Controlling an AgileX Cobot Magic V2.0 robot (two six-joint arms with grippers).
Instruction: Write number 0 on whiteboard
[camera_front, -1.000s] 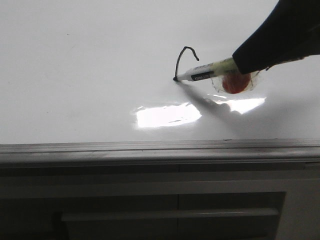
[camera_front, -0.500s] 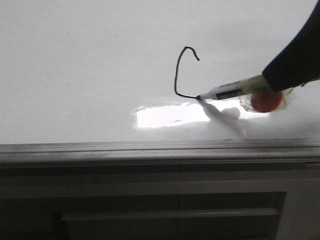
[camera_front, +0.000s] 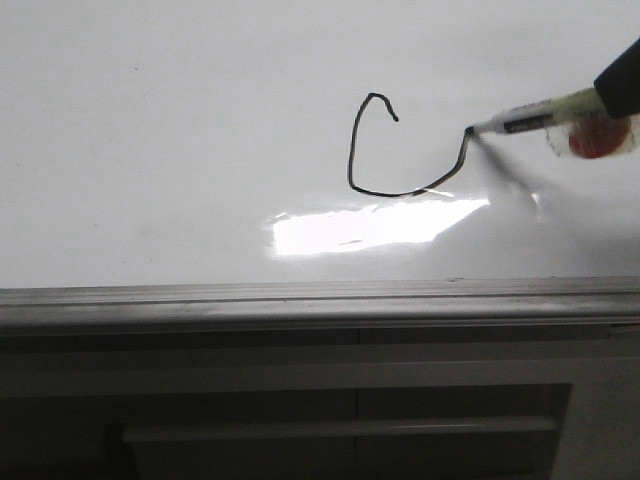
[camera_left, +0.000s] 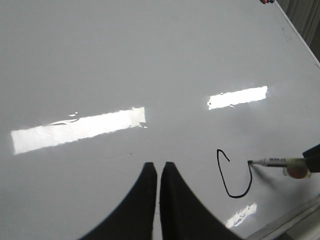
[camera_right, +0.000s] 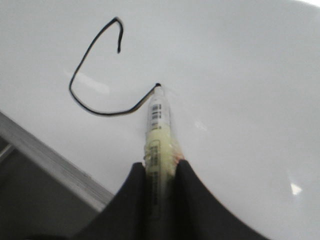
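A black line (camera_front: 352, 160) on the whiteboard (camera_front: 150, 150) forms an open loop: a small hook at the upper left, a left side, a bottom and a short right side; its top is open. It also shows in the left wrist view (camera_left: 225, 180) and the right wrist view (camera_right: 80, 95). My right gripper (camera_right: 160, 167) is shut on a white marker (camera_right: 159, 115), whose tip touches the line's right end (camera_front: 468, 131). A red blob (camera_front: 592, 138) is taped to the marker (camera_front: 525, 118). My left gripper (camera_left: 159, 167) is shut and empty above bare board, left of the line.
The board's grey metal edge strip (camera_front: 320, 300) runs along the front. Below it is a dark grey panelled surface with a horizontal bar (camera_front: 340, 430). Bright light glare (camera_front: 350, 228) lies on the board just below the line.
The marker tip has drawn down the left side, along the bottom to the right and up the right side. The right gripper has moved right and away from the front edge.
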